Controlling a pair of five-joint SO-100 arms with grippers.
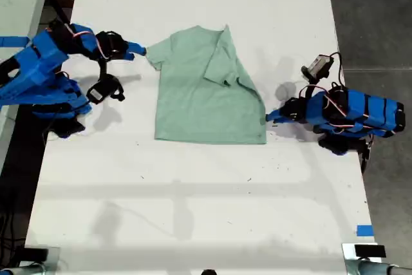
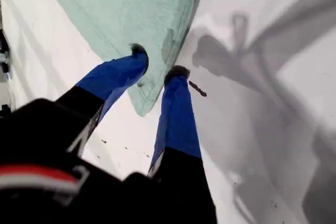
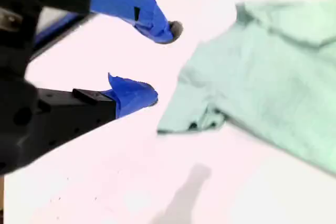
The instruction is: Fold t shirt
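Exterior view: t shirt (image 1: 206,94) lies between my spread first gripper (image 2: 157,69) and spread second gripper (image 3: 163,64).

- The t shirt (image 1: 203,91) is small, pale mint green and plain, with short sleeves and no print.
- It lies flat on the white surface in the upper middle of the exterior view, collar toward the top of the frame.
- One side is folded inward: the sleeve on the exterior view's right lies turned over onto the chest, leaving a slanted edge.
- The other sleeve sticks out toward the exterior view's left.
- The hem runs straight along the bottom.
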